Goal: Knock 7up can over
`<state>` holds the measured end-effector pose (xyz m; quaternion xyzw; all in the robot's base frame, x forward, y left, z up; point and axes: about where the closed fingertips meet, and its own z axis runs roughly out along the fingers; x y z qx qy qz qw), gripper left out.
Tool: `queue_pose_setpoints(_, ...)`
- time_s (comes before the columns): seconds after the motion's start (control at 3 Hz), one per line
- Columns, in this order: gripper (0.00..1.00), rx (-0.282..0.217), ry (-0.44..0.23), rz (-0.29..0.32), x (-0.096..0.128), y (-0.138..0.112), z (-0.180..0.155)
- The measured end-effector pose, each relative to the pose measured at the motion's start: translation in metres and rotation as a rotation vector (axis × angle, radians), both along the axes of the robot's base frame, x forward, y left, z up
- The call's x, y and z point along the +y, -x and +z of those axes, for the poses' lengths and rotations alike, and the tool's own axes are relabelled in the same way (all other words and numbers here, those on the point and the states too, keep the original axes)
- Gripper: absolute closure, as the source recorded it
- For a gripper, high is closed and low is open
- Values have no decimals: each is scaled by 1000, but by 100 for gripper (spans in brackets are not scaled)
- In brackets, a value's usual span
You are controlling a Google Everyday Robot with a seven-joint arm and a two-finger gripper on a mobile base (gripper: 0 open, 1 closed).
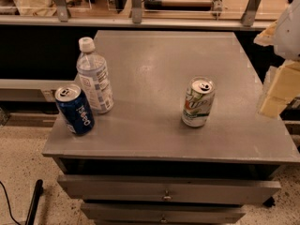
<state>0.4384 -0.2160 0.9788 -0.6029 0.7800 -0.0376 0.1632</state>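
While one 7up can [198, 102], one Pepsi can [75, 110] and one bottle [95, 78] stand upright, the pincer [277, 96] hovers rightward; its state I cannot tell.

Item inspected: 7up can [198, 102]. Small soda can, whitish-silver body, green lettering and a red spot on the side facing the camera, silver top with pull-tab.

Pose: standing upright on its base, top facing up. Not tipped.

Position: on the grey desk [154, 69], right of centre and in the front half of the surface, set back from the front edge and in from the right edge. Bare desk surface shows on all sides of it; nothing touches it.

Pincer [276, 95]: cream-coloured, at the right border of the view, over the desk's right edge, about level with the can. It is apart from the can; no contact observed.
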Motion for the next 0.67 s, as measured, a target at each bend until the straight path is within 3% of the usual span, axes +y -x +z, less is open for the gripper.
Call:
queue_pose_setpoints(0.33, 0, 0, 0, 0, 0, 0, 0)
queue_pose_setpoints(0.67, 0, 7, -69, 11, 5, -2, -7)
